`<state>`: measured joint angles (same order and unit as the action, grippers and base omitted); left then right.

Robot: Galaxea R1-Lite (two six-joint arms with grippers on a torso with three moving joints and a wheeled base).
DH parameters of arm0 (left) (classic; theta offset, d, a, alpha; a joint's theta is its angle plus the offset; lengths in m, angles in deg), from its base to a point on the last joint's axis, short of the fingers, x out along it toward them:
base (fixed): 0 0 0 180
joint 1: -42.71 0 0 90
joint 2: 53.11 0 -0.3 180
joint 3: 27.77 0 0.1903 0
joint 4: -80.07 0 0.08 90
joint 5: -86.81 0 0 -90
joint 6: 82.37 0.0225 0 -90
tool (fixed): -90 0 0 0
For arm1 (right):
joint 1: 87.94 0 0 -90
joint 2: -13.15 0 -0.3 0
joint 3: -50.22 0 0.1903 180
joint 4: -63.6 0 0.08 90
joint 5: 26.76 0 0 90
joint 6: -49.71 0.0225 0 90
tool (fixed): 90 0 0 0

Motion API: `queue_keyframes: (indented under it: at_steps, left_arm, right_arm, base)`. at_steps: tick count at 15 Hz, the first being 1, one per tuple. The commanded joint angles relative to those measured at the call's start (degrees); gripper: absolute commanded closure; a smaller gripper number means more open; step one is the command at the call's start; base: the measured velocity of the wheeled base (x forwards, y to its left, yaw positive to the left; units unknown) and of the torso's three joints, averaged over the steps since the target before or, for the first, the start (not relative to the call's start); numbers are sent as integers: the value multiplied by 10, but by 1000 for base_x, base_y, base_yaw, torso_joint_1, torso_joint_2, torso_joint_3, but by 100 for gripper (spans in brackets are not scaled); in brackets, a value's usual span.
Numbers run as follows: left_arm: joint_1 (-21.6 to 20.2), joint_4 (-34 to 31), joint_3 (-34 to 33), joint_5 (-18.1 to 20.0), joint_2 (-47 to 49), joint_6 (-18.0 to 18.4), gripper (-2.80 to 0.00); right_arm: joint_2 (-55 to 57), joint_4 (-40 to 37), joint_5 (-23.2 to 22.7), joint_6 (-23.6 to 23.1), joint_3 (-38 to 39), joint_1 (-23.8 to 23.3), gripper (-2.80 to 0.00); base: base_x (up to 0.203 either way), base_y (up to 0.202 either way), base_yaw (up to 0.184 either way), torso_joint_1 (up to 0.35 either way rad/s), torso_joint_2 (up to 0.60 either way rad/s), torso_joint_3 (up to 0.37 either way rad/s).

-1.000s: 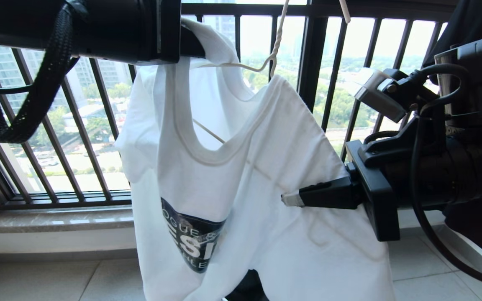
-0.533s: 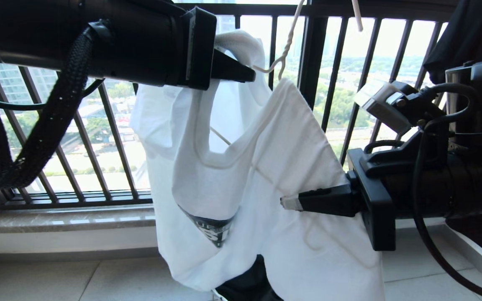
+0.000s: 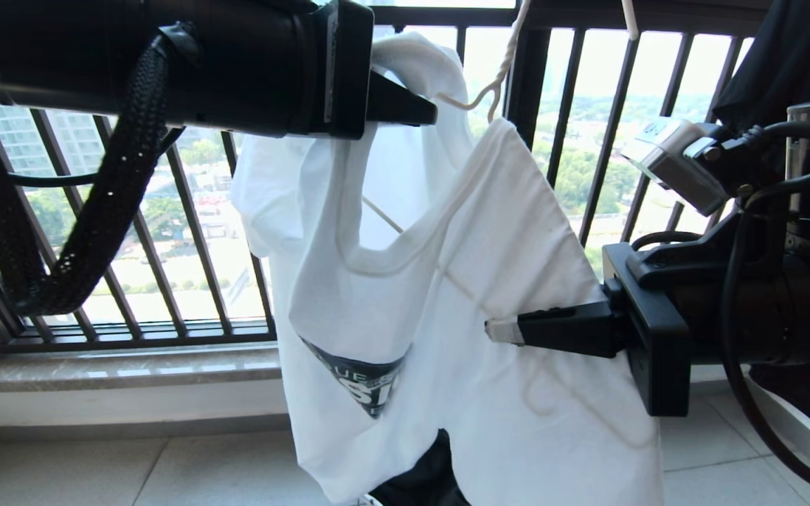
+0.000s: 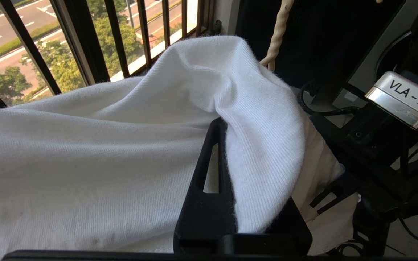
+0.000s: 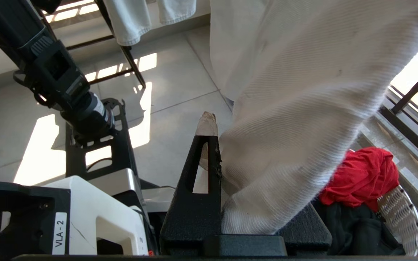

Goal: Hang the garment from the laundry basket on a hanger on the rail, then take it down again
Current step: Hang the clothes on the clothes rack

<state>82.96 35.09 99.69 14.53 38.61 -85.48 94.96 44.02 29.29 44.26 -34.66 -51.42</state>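
Observation:
The garment (image 3: pixel 517 232), a white T-shirt with a dark chest print (image 3: pixel 366 390), hangs crumpled between my two grippers. High up, my left gripper (image 3: pixel 432 112) is shut on its ribbed collar (image 4: pixel 263 119). Lower on the right, my right gripper (image 3: pixel 493 330) is shut on a fold at the shirt's side (image 5: pixel 267 188). The cream wire hanger (image 3: pixel 503 67) is inside the shirt. Its twisted neck (image 4: pixel 278 32) rises out of the top, and one arm crosses the neck opening. The laundry basket (image 5: pixel 403 214) sits on the floor below the right gripper. The rail is out of view.
A dark barred balcony railing (image 3: pixel 187 211) and a stone sill (image 3: pixel 95 369) stand behind the shirt, above a tiled floor. A black garment (image 3: pixel 778 63) hangs at the upper right. Red (image 5: pixel 361 174) and black clothes fill the basket. White cloths (image 5: pixel 132 18) hang on a rack.
My left gripper has carried the collar to the right, and the hanger's neck has swung right with it. The shirt has bunched, folding the print. My right gripper has shifted slightly right.

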Motion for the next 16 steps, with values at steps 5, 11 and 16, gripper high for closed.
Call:
queue_keyframes:
  at_steps: [5, 11, 16]
  left_arm:
    - [-10, 14, -4, -14, 4, 4, 0]
    - [-14, 14, -16, -16, 5, 11, 0]
    - [-12, 14, -34, -19, 5, 19, 0]
  right_arm:
    - [14, 76, -3, 0, 57, 5, 0]
    - [18, 138, -8, 3, 102, 8, 0]
    - [37, 165, -10, 3, 101, 13, 0]
  base:
    - [0, 0, 0, 0, 0, 0]
    - [0, 0, 0, 0, 0, 0]
    - [0, 0, 0, 0, 0, 0]
